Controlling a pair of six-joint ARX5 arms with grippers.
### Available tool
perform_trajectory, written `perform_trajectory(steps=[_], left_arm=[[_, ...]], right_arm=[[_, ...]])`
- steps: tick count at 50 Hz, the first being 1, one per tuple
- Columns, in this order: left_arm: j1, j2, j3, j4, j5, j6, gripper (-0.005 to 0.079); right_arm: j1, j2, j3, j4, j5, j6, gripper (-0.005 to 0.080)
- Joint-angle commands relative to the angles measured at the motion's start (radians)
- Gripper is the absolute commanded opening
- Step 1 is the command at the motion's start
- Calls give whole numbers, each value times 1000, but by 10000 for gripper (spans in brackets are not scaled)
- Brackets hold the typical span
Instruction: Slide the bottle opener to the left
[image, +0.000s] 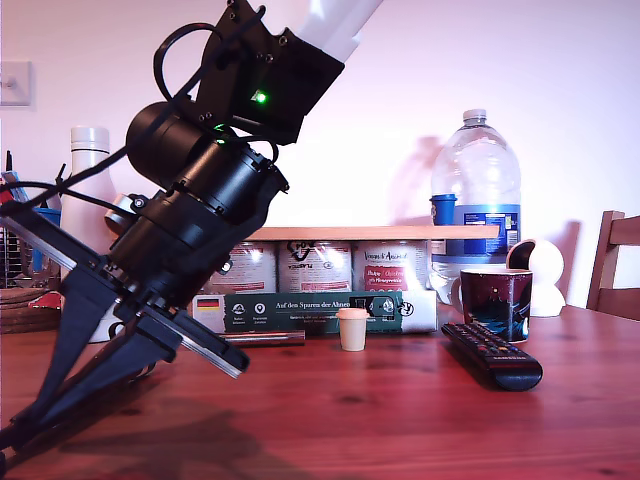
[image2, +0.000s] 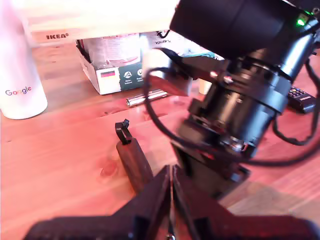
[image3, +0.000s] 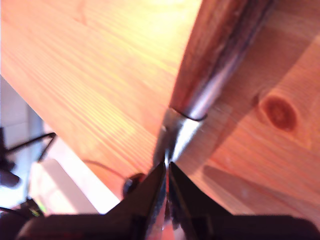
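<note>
Exterior view's left: an arm (image: 200, 200) leans steeply down toward the table (image: 400, 430), fingertips out of frame. We judge the low angle suits a push along the wood, not a lift. The bottle opener (image2: 131, 159) does not show in that view. The first wrist view has it lying flat on the table, ring head toward the carton (image2: 107, 75), handle end just beside our first gripper (image2: 171, 182), whose jaws are pressed together on nothing. Our second gripper (image3: 166, 167) likewise has its jaws closed, tips at the opener's shiny neck — contact is likely, but blur forbids certainty. Exterior view's right: the remote (image: 490, 355) lies well apart — out of the way of the slide, we judge.
</note>
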Motion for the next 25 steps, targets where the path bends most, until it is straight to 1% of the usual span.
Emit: perform_trajectory(steps=[1,8,15,19,25], left_arm=[[2,0,-10,-16,-6,-6,-24],[2,0,-10,-16,-6,-6,-24],[2,0,-10,-16,-6,-6,-24],[2,0,-10,-16,-6,-6,-24],[2,0,-10,-16,-6,-6,-24]], right_arm=[[-15,17,10,-21,-1,-56,-13],[-56,-16,10,-64,3,-147,-13],[-100,-78,10,-125,58,-271,-12],[-124,-117,10,-155,60,-343,-12],[-159,-155,14,-143,59,-340,-12]])
